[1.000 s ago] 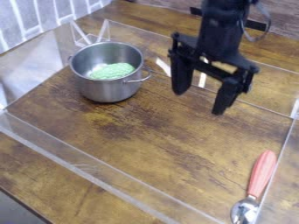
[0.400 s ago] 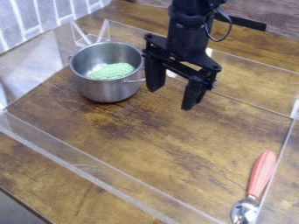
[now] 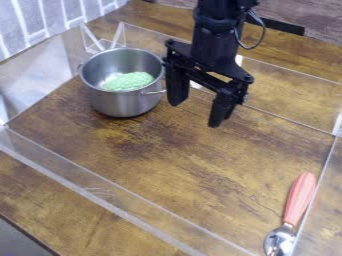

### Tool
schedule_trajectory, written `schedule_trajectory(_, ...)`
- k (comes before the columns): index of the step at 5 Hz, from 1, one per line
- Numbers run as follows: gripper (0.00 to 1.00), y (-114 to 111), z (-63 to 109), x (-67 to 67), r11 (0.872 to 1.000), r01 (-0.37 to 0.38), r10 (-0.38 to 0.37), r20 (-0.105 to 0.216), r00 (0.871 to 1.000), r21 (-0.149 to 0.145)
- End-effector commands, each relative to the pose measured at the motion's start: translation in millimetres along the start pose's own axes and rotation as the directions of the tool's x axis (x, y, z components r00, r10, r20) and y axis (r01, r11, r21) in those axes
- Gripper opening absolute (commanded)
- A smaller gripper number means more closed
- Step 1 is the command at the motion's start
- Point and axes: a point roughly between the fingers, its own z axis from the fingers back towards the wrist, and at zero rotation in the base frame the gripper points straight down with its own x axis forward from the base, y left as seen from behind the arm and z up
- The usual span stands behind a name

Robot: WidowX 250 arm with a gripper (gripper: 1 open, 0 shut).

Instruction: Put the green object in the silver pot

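Observation:
The silver pot (image 3: 124, 84) stands at the back left of the wooden table, shiny, with short side handles. Inside it lies the green object (image 3: 128, 80), a pale-green lumpy piece resting on the pot's bottom. My gripper (image 3: 197, 106) hangs just to the right of the pot, above the table, pointing down. Its two black fingers (image 3: 175, 93) are spread wide apart and hold nothing. It is open and clear of the pot's rim.
A clear acrylic wall (image 3: 94, 185) borders the wooden work area on the front and left. A red-handled metal spoon (image 3: 293, 213) lies at the front right. A clear stand (image 3: 96, 41) sits behind the pot.
The gripper moved left from the table's middle right toward the pot over the last second, staying open. Since 0.4 s ago it has barely moved. The green object stays in the pot.

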Motion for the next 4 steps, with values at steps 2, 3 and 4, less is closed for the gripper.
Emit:
schedule_trajectory(2, 1.0, -24.9, 54.2, 8.9, 0.999, -0.032, 0.033, 0.104, 0.994, -0.019)
schedule_trajectory(3, 1.0, -25.9, 53.9, -6.7, 0.999, 0.023, -0.02, 0.111, 0.994, -0.026)
schedule_trajectory(4, 1.0, -21.6, 53.4, -15.0, 0.998, 0.063, -0.059, 0.125, 0.99, -0.028)
